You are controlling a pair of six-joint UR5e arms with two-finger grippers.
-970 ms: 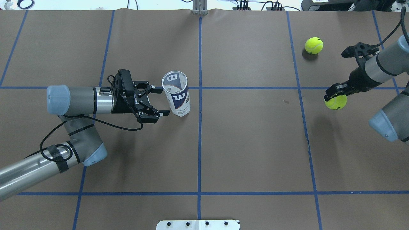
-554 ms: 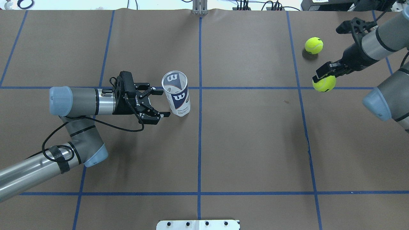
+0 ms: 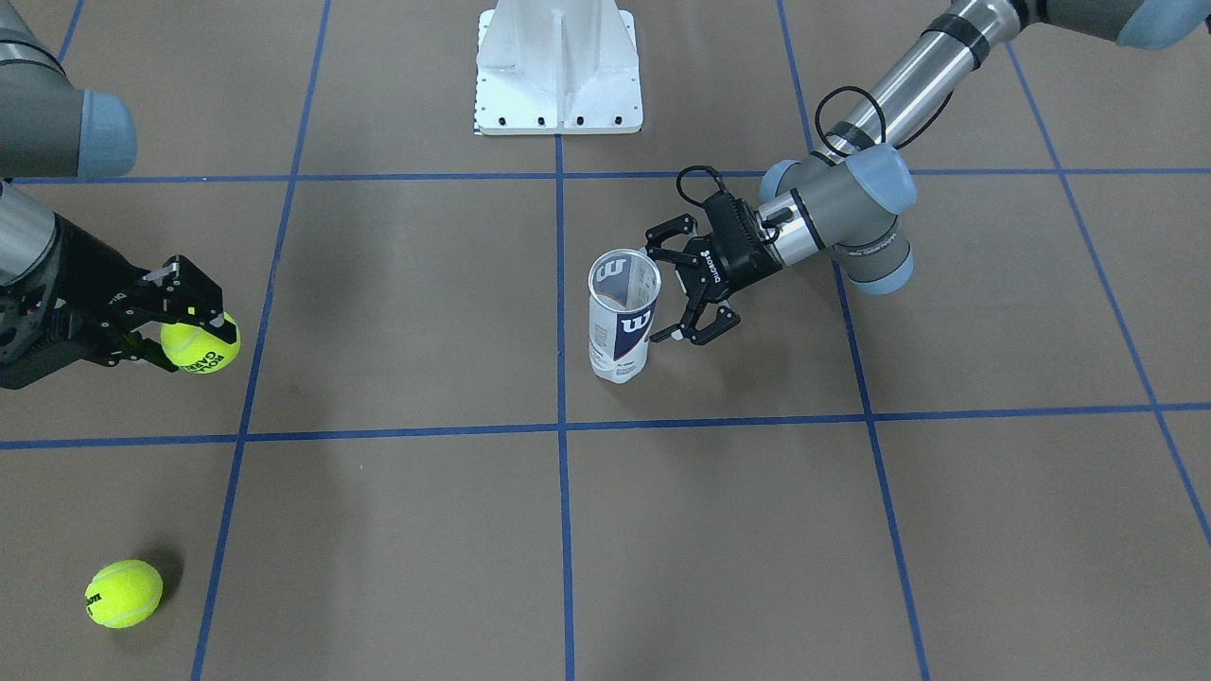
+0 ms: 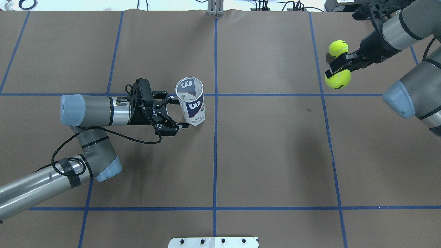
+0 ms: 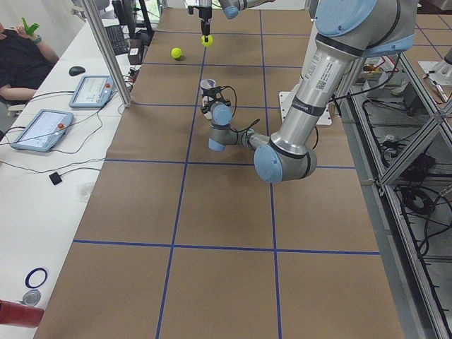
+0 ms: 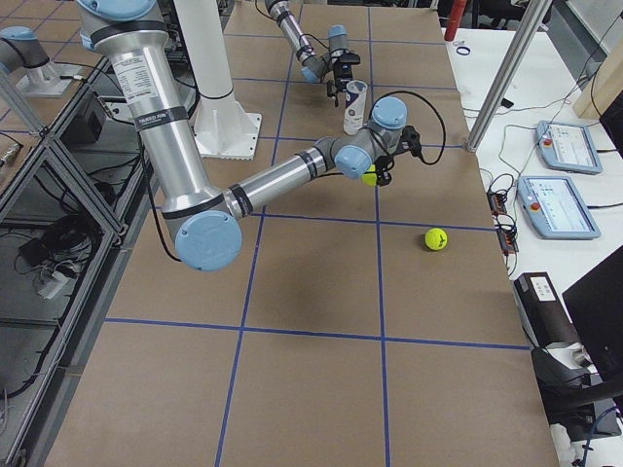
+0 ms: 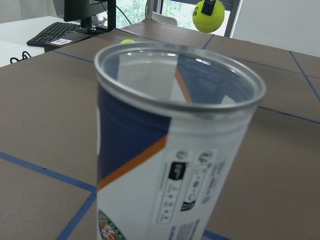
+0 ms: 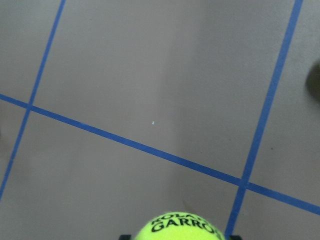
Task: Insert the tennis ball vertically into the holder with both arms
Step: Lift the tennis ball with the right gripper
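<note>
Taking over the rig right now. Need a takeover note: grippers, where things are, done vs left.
Left gripper: open, its jaws reach along either side of the tube but are not closed on it.
Right gripper: shut on a tennis ball, held above the table on the robot's right.
The tube stands upright near the centre line and is empty.
The second ball lies loose on the table, beyond the held one.
Done: ball picked up.
Left: clamp the tube, bring the ball over its mouth, drop it in.

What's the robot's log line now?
left gripper: open beside holder | right gripper: shut on tennis ball, midair | holder: upright
</note>
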